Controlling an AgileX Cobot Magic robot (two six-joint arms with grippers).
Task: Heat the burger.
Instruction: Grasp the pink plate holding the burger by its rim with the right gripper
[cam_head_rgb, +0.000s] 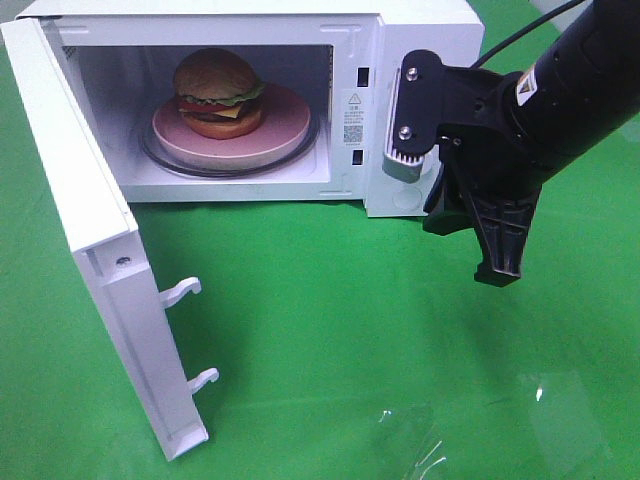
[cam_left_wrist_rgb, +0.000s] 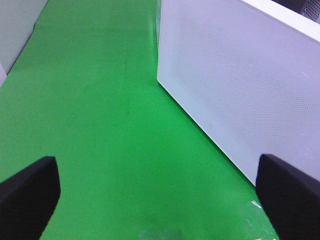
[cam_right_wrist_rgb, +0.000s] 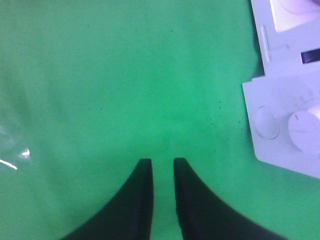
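With the burger seated inside the microwave, the wide-spread, empty left gripper should push the door's outer face squarely shut, the nearly closed, empty right gripper standing clear.

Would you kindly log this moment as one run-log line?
burger: on plate inside microwave | door: open | left gripper: open, empty | right gripper: slightly open, empty

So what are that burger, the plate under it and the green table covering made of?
The burger looks like a plastic or rubber model: its bun is too evenly glossy. The plate seems matte pink ceramic or plastic; can't tell which. The green covering looks like glossy plastic or vinyl, with shiny reflections.
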